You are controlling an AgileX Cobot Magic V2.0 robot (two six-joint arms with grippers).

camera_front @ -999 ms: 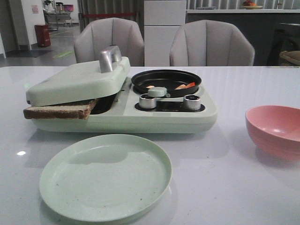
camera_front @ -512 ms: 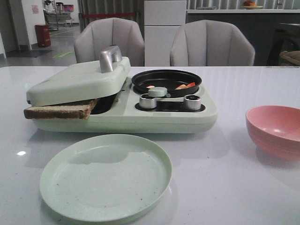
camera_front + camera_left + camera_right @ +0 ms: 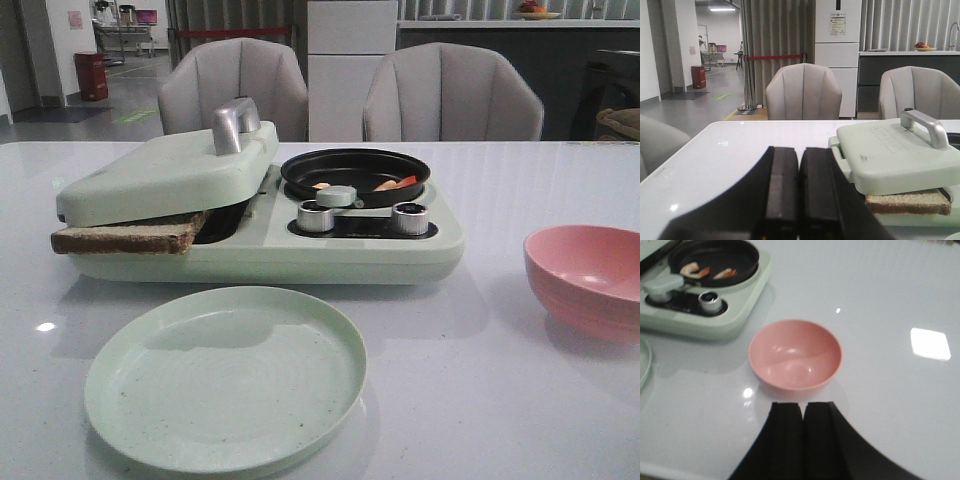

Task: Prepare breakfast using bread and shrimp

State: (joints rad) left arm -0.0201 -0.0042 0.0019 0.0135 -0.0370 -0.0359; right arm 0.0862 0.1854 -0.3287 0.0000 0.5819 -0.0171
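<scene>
A slice of bread (image 3: 130,236) with a dark crust sticks out from under the nearly closed pale green lid (image 3: 165,178) of the breakfast maker (image 3: 330,245). The same bread (image 3: 907,202) shows under the lid (image 3: 895,157) in the left wrist view. Orange and whitish shrimp (image 3: 395,184) lie in the black pan (image 3: 355,172) on the maker's right half; two shrimp (image 3: 695,271) show in the right wrist view. My left gripper (image 3: 799,152) is shut and empty, left of the maker. My right gripper (image 3: 803,406) is shut and empty, just short of the pink bowl (image 3: 795,355).
An empty pale green plate (image 3: 225,376) lies in front of the maker. The empty pink bowl (image 3: 585,280) stands at the right. Two knobs (image 3: 315,216) sit on the maker's front panel. Two grey chairs (image 3: 450,95) stand behind the white table (image 3: 480,400).
</scene>
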